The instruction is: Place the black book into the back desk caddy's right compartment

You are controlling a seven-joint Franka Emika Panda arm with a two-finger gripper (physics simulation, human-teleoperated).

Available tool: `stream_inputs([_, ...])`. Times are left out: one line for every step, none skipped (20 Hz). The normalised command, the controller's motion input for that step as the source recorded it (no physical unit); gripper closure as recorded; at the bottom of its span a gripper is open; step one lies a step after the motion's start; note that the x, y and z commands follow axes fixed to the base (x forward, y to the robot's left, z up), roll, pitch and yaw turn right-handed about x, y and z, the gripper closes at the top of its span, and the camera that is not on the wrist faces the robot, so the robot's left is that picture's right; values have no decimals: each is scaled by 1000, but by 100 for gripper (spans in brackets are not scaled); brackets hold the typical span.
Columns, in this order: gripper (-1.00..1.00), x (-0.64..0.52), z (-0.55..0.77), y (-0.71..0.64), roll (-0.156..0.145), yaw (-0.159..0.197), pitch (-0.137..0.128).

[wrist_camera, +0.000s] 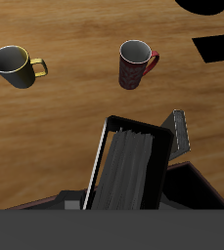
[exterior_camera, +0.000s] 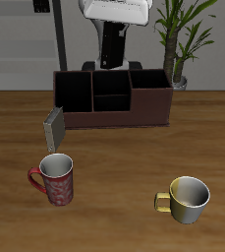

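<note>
My pincer grips the black book above the back desk caddy; grey book at 2 o'clock. Risk: book clips divider, lands in wrong cell.

Wood-grain table up front; potted plant far behind, dark shelving against pale wall.

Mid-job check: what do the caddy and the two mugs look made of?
The caddy looks like matte reddish-brown wood outside, with black dividers. The red mug is patterned, probably glazed ceramic. The yellow mug shows shiny highlights: metal or glazed ceramic, cannot tell.
</note>
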Motion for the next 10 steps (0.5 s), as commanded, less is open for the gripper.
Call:
stream_inputs([100,-158,78,172,32,30,24])
stream_inputs([100,-288,-36,28,-99,13,32])
stream_inputs([100,-279,-127,113,-80,-114,119])
stream_inputs([100,-152,-36,171,30,96,44])
stream_inputs([100,-255,-74,100,-55,-36,-12])
stream_inputs([100,-240,-89,94,-144,42,-35])
stream_inputs([100,-189,-210,244,92,-50,132])
stream_inputs([100,0,0,0,0,0,0])
stream_inputs([100,-429,-247,369,-56,-39,103])
stream_inputs([100,-184,1,177,19,41,-27])
